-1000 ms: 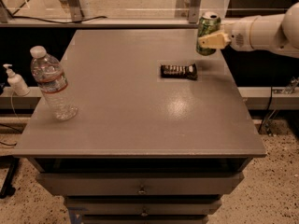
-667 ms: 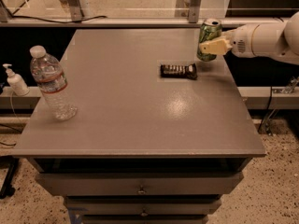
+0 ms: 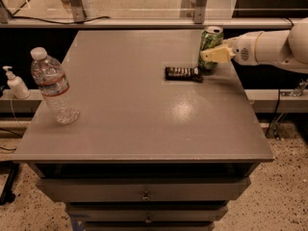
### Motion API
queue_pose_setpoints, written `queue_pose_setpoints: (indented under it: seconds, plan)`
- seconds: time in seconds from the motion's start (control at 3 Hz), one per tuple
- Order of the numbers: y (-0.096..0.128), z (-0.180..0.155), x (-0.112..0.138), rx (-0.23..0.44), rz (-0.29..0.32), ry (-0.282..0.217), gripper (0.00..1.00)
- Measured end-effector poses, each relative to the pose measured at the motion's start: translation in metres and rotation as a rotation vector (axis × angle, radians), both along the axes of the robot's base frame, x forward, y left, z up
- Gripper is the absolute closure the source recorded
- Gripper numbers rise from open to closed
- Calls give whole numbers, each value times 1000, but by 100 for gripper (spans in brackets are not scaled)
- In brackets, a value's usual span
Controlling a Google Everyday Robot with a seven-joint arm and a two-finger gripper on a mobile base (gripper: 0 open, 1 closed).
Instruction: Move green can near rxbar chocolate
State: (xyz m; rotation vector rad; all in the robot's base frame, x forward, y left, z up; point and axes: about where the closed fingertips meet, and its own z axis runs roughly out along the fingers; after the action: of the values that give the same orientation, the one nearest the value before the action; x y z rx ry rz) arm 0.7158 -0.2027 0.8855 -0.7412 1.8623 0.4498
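The green can stands upright at the far right part of the desk, close to its right edge. Its silver top faces up, and whether its base rests on the surface or sits just above it cannot be told. The tool is opening around the can. One pale finger lies across the front of the can's lower half, while the other is hidden behind it. The white arm reaches in from the right, level with the can. The rxbar chocolate lies flat just in front and to the left of the can, its long side running left to right and its right end near the can's base. Well apart, near the desk's left edge, a clear water bottle stands upright. A small pump dispenser sits beyond the desk on the left.
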Motion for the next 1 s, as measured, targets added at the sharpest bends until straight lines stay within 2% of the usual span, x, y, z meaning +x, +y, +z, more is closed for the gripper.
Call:
queue_pose_setpoints:
  seconds: [1.0]
  plan:
    - [-4, -2, -3, 3, 20, -12, 13]
